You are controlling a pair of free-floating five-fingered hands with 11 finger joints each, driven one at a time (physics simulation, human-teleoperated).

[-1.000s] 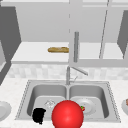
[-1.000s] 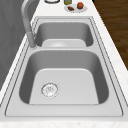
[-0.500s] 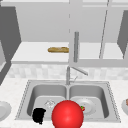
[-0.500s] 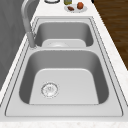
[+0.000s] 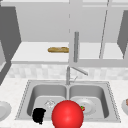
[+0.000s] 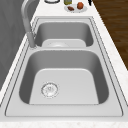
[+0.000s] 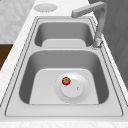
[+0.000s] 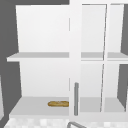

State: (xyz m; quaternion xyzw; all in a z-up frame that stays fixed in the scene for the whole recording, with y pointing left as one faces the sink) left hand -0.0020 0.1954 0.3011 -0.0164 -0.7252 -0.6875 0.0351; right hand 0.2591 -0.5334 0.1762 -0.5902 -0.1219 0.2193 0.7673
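I see two hands: the black tip of one at the top of the left side view, and the other, a black shape at the left of the front view, so I take it for the left hand; it hangs over the front rim of the sink (image 5: 25,95), at the sink's left basin. I cannot tell whether its fingers are apart or together, and I see nothing in it. Just to its right a big red ball (image 5: 67,114) sits in front of the sink's middle, covering part of both basins; it looks close to the camera, and I judge it floats there rather than rests on anything.

Past the ball, in the sink's right basin, a plate (image 7: 72,88) lies flat on the bottom, and a small tomato (image 7: 66,80) sits on the plate near its rim. The left basin holds only its drain (image 6: 49,89). The faucet (image 7: 96,20) stands behind the divider, spout swung over the right basin.

On the counter left of the sink lies a bare plate (image 7: 45,7); right of the sink a second one (image 6: 75,8) carries two small foods. Above the sink, a loaf (image 8: 58,103) lies on the open cabinet's bottom shelf (image 8: 30,106).
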